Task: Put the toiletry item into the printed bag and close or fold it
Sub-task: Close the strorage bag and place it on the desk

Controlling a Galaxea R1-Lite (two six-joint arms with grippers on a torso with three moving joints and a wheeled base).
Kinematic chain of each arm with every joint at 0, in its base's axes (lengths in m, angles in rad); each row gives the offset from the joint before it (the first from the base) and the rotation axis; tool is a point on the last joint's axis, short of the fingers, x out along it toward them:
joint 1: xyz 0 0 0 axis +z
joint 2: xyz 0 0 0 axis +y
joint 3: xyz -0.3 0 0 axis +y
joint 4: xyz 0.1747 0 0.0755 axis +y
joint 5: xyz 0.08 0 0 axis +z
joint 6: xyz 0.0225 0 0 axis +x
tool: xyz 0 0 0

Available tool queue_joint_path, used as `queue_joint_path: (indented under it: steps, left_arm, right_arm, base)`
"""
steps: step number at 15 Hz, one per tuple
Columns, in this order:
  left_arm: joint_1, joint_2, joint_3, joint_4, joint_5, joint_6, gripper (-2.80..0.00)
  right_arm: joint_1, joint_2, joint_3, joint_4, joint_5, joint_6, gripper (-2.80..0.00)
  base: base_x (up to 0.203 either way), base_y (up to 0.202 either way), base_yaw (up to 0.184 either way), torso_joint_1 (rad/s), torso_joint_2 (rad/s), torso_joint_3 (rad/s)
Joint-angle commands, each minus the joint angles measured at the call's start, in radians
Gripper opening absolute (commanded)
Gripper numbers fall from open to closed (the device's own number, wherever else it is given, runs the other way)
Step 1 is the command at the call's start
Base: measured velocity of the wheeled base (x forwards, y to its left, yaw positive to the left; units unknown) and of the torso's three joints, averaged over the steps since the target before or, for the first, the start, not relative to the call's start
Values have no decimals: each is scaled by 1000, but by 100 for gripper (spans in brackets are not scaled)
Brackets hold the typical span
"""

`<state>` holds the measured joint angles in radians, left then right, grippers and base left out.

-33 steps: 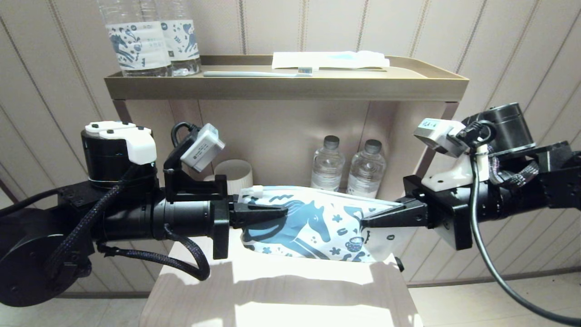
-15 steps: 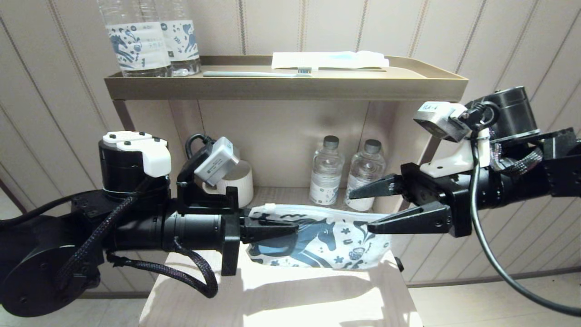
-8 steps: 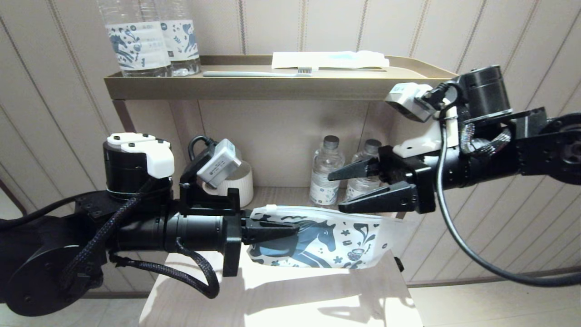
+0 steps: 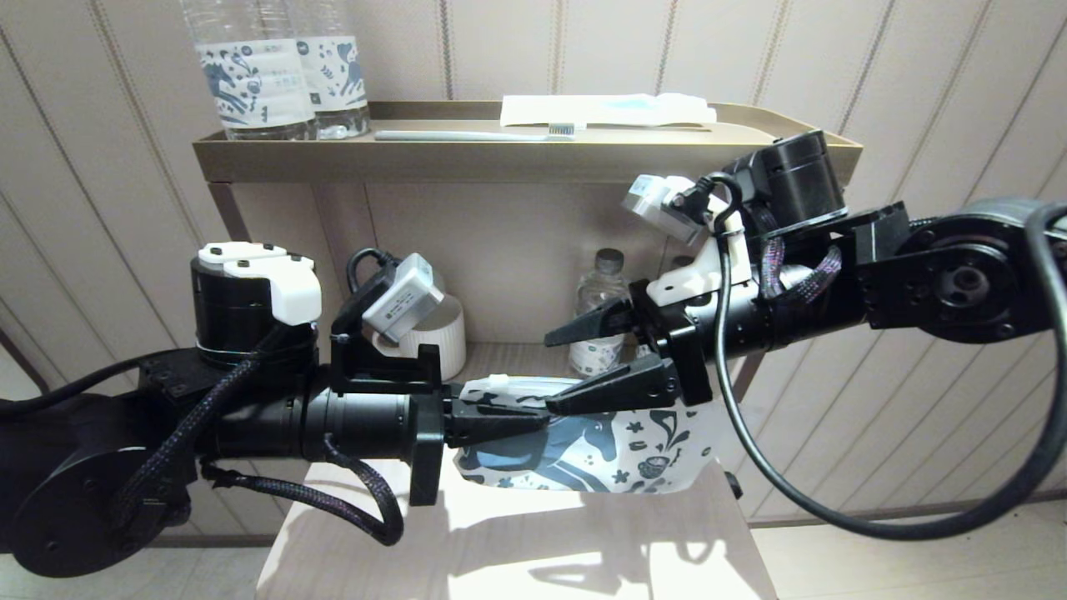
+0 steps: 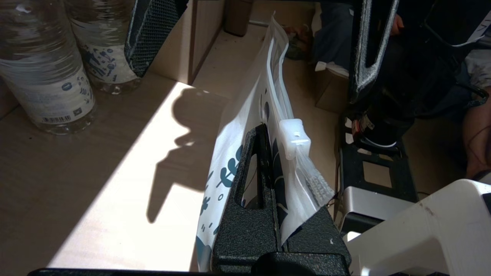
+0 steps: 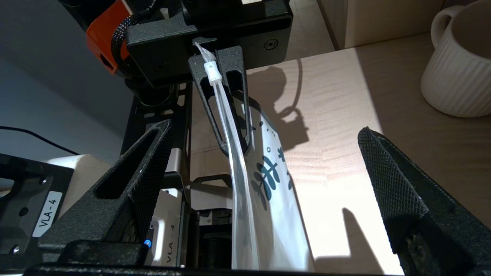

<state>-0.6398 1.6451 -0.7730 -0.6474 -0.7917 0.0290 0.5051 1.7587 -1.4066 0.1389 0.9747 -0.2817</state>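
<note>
Left hand [image 4: 500,417] clamped tight on the zip-slider end of the printed bag [image 4: 617,450], bag held on edge and stretched away from those fingers, lower edge just over the sunlit bench [image 4: 517,533]. Ribbed white mug [image 4: 433,333] on the shelf behind the left wrist, small water bottle [image 4: 596,321] further along past the fingertips. Right hand [image 4: 575,367] spread wide, straddling the bag's top edge near its middle, fingers clear of the plastic on both sides.

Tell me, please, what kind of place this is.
Probably a hotel room, or a mock-up of one. A small shelf unit holds matching branded water bottles, a toothbrush beside a wrapped amenity pack, and a ribbed white mug.
</note>
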Motion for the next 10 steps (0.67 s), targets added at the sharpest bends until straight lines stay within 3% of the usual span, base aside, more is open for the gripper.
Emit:
queue_joint_path:
  steps: [1,8,10]
  left_arm:
    - [0,1,0,-4,-4,0,-280]
    - [0,1,0,-4,-4,0,-280]
    - [-12,41,-40,47,20,-5,-280]
  right_arm:
    - [1,4,0,1,6,-2,0]
    - [1,4,0,1,6,-2,0]
    - [46,6,-50,1,-38,-2,0]
  base:
    - [0,0,0,0,0,0]
    - [0,0,0,0,0,0]
    - [0,0,0,0,0,0]
